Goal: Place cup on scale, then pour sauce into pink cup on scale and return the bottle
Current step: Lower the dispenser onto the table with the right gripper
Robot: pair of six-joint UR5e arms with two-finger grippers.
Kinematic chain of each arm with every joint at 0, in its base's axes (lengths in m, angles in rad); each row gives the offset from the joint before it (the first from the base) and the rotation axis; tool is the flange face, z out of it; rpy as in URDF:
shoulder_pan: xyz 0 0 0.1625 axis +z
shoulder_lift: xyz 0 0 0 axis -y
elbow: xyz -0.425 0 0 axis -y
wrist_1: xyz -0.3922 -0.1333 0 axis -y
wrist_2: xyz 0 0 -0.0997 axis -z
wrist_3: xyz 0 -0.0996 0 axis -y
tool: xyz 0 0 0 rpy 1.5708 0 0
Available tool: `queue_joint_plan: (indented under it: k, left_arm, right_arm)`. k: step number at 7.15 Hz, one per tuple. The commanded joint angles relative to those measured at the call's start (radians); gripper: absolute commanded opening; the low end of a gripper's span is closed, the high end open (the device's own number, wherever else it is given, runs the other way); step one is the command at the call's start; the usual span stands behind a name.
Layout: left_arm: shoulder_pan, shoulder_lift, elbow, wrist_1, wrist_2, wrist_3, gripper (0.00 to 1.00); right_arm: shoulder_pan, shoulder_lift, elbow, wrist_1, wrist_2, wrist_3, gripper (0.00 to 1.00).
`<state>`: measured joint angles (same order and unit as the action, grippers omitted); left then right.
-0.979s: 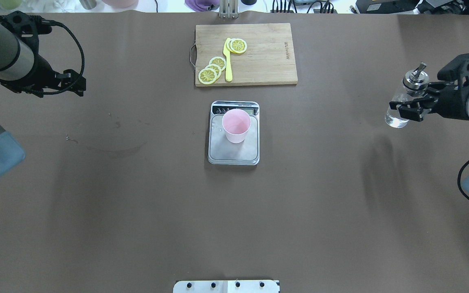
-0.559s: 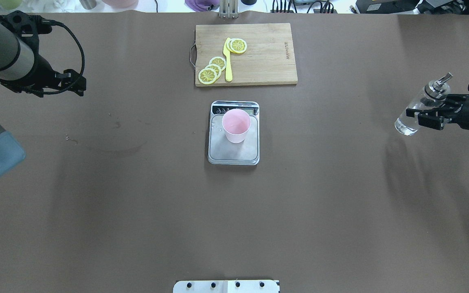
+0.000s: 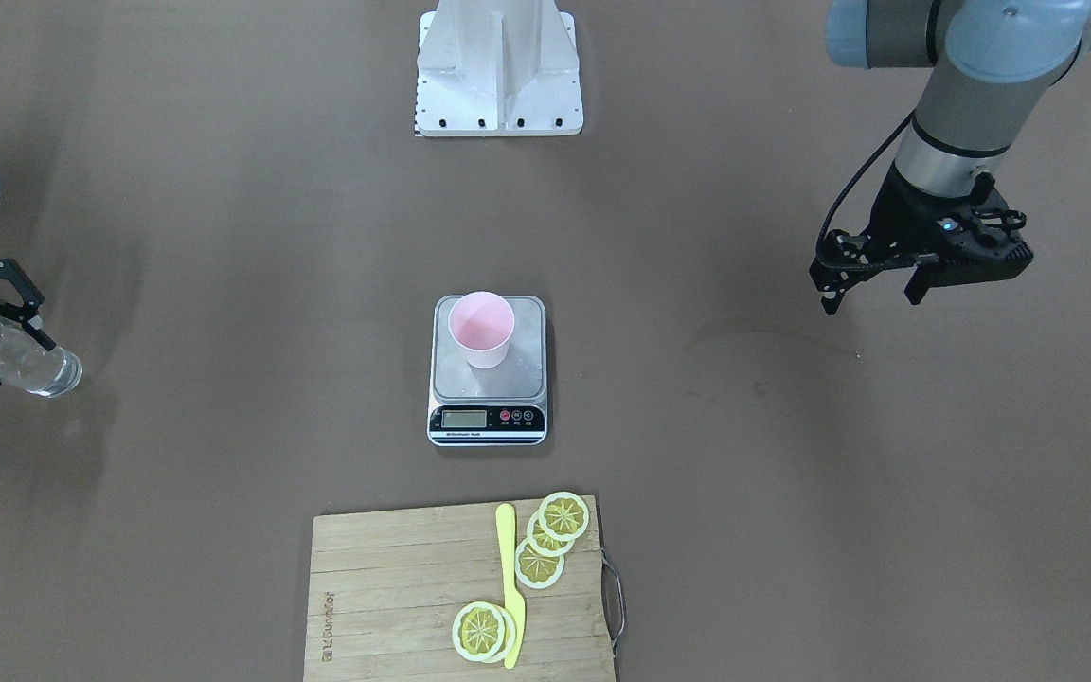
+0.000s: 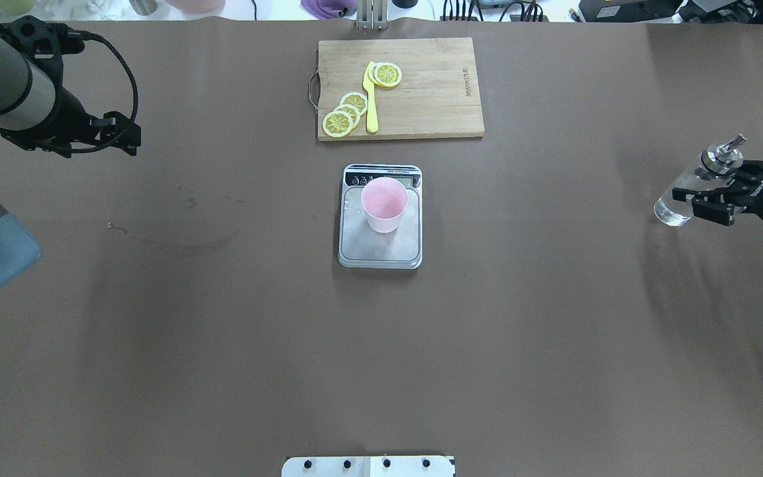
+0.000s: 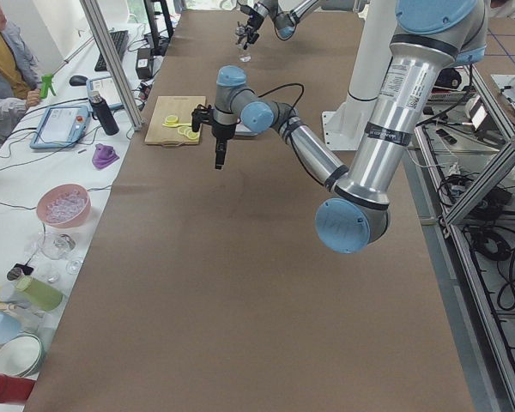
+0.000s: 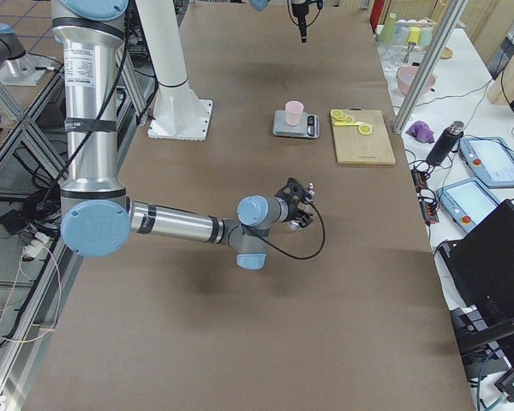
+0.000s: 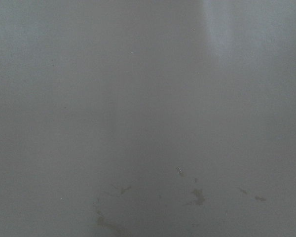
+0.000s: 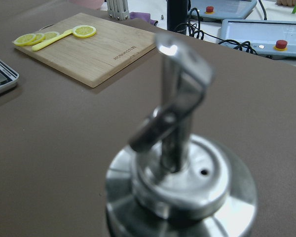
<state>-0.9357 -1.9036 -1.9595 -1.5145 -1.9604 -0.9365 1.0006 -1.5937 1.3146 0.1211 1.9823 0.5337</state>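
Scale (image 4: 380, 250) sits mid-table, its display strip turned toward the far edge. Pink cup (image 4: 384, 204) stands upright on the steel platform, near the middle, well inside the platform's outline. Whether anything is in the cup cannot be told. Right hand (image 4: 698, 201) is close to the table's right edge, clamped around the upper part of the bottle (image 4: 676, 202). The bottle is tilted, silver pourer cap toward the right edge and base toward the table's middle, its shadow lying apart from it on the table. Clear sauce (image 3: 39, 372) shows through the glass at the base end. Left hand (image 3: 872, 289) hangs near the left edge, toward the far-left corner, fingers spread wide and holding nothing. Wooden cutting board (image 4: 428, 93) lies at the far edge behind the scale, with lemon slices (image 4: 345, 112) and a yellow knife (image 4: 371, 99) on it.
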Motion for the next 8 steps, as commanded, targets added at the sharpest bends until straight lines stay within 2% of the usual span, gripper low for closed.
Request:
queue_joint_plan:
  k: [1,3,5,6,8]
  left_arm:
    - [0.0,0.0,-0.003,0.001,0.0,-0.002,0.97]
    - [0.0,-0.002,-0.001,0.001,0.0,-0.002,0.97]
    - [0.0,-0.005,0.002,0.002,0.0,-0.002,0.97]
    - [0.0,-0.006,0.002,0.001,0.0,-0.002,0.97]
    - [0.002,-0.009,0.004,0.002,0.0,-0.005,0.97]
  right_arm:
    - [0.0,-0.008,-0.017,0.003,0.003,-0.012,0.0]
    - [0.0,-0.005,-0.028,0.005,0.009,-0.012,0.0]
    - [-0.002,-0.002,-0.035,0.003,0.012,-0.012,0.4]
    - [-0.002,0.0,-0.035,0.003,0.012,-0.011,0.48]
    - [-0.002,0.003,-0.041,0.02,0.001,-0.009,0.83]
